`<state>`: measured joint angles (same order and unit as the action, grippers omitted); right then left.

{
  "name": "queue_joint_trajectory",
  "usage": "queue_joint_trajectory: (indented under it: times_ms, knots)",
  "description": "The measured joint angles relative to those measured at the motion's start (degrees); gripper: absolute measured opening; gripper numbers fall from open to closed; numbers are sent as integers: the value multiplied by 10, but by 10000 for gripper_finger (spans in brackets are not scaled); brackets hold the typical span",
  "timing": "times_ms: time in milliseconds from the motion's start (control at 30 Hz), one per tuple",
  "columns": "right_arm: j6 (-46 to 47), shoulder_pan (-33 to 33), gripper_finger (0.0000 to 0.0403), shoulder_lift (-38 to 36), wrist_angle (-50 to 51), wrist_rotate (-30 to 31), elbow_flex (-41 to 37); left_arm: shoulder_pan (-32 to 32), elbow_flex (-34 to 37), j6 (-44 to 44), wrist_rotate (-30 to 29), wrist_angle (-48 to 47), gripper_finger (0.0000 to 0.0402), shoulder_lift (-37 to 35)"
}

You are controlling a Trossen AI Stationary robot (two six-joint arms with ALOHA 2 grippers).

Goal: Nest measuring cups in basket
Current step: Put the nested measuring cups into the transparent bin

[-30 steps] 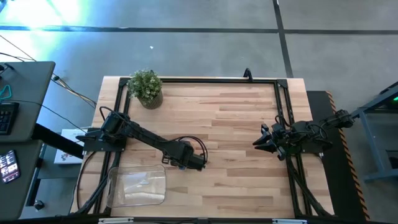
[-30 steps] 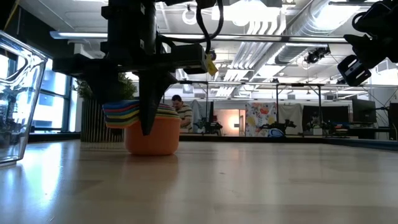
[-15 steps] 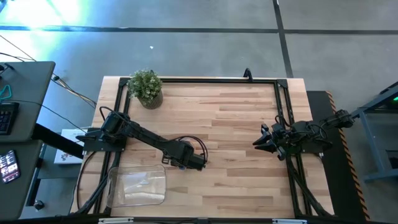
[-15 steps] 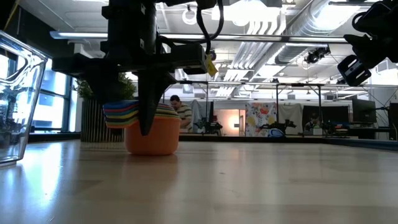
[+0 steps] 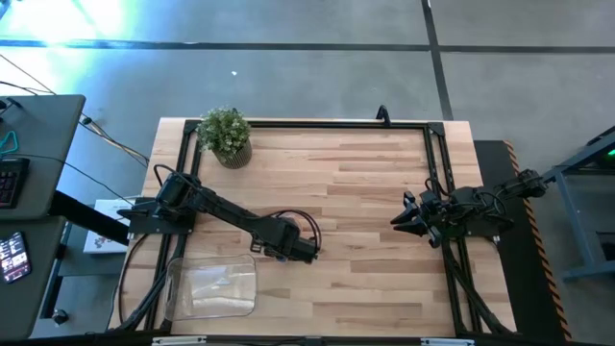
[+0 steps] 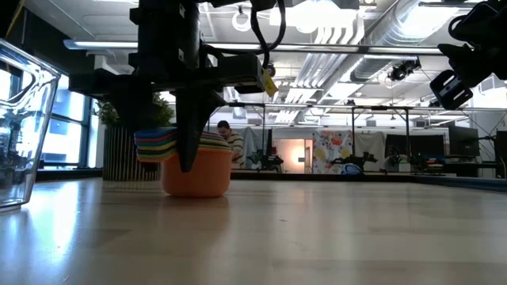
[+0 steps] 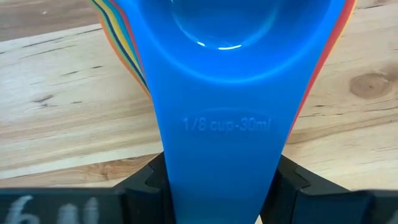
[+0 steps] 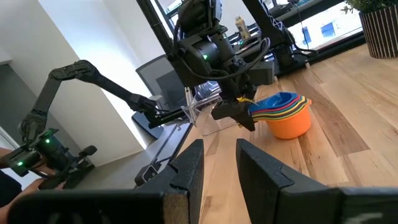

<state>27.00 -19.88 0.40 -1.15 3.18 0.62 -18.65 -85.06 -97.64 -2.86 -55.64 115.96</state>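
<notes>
Broadly, the wooden tabletop (image 5: 365, 192) carries everything, with a potted plant (image 5: 227, 135) at its far left corner. The clear basket (image 5: 213, 288) sits at the near left edge, with nothing visible inside it. The left arm reaches out past the basket toward the middle, and its left gripper (image 7: 217, 186) is clamped on the flat handles of the nested measuring cups (image 6: 194, 162); the dark jaws press on either side of the blue handle, which reads "1/8 cup-30ml". The stack, with an orange cup (image 8: 289, 124) outermost and blue on top, rests on the wood or just above it; I cannot tell which. It is close to the basket.

The right gripper (image 8: 214, 162) waits at the right edge, raised, its jaws apart and holding nothing.

Handling looks easy on weight: thin plastic scoops, light and stiff, but smooth, so the handles could slide against each other or fan out. Holding all the handles together near the bowls seems the safest grip, since a pinch at the handle tips may let the lower cups sag or drop free.
</notes>
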Motion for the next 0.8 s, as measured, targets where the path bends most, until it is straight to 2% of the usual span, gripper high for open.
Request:
queue_joint_trajectory:
  times_ms: [800]
  knots:
    - [0, 0, 87, 0, 0, 0, 0, -10, 0, 4, -13, 3, 140, 0]
